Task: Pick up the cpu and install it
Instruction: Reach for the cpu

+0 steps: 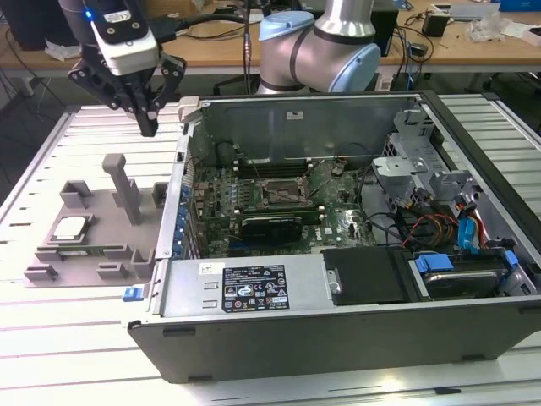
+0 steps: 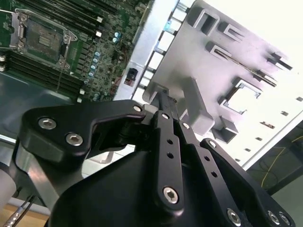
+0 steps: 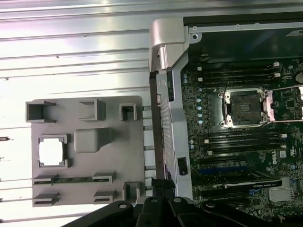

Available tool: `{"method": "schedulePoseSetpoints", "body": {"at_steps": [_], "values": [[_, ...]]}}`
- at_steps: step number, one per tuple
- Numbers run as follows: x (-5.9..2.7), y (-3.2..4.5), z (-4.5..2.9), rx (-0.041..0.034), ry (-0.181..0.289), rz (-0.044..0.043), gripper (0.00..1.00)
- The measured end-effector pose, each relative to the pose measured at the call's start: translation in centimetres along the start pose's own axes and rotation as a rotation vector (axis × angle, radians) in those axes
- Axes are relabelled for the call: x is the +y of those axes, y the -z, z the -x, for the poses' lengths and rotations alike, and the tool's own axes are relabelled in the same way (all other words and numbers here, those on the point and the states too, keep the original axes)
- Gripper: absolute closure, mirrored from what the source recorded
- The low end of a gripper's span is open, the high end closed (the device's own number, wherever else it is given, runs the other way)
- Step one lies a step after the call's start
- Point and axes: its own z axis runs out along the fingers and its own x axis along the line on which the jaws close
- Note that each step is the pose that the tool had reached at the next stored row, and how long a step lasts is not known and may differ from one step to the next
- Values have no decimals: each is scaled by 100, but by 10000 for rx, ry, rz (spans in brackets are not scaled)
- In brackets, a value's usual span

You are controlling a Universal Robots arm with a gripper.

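The pincer (image 1: 149,125) hangs high above the grey holder (image 1: 110,254), roughly over the holder's edge nearest the computer case (image 1: 338,330). Its fingers are pressed together and grip nothing, which both wrist views bear out. The cpu (image 1: 69,228) lies flat in a square pocket of the holder, on the side away from the case, well apart from the fingertips. In the first wrist view the cpu (image 3: 51,152) shows as a bright square seated in its frame.

The step in hand looks like the pick, barely begun. To do it well, the fingers should part wide enough to straddle the chip before the arm descends, not during. The pincer should be centred over the pocket and squared to two opposite edges of the chip, so the pads meet the rim and not the shiny top. The upright post (image 1: 127,190) rises from the holder between the pocket and the case (an easy thing to clip on a sideways approach). A route that crosses over high and then drops straight down seems safest.

The lift should be vertical until the chip clears the pocket walls. The socket (image 1: 283,191) sits inside the case, beyond the holder's case-side edge, and appears uncovered.
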Motion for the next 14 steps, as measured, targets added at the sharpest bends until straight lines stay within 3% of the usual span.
{"method": "schedulePoseSetpoints", "body": {"at_steps": [14], "values": [[23,4,-238,-42,0,3,89]]}}
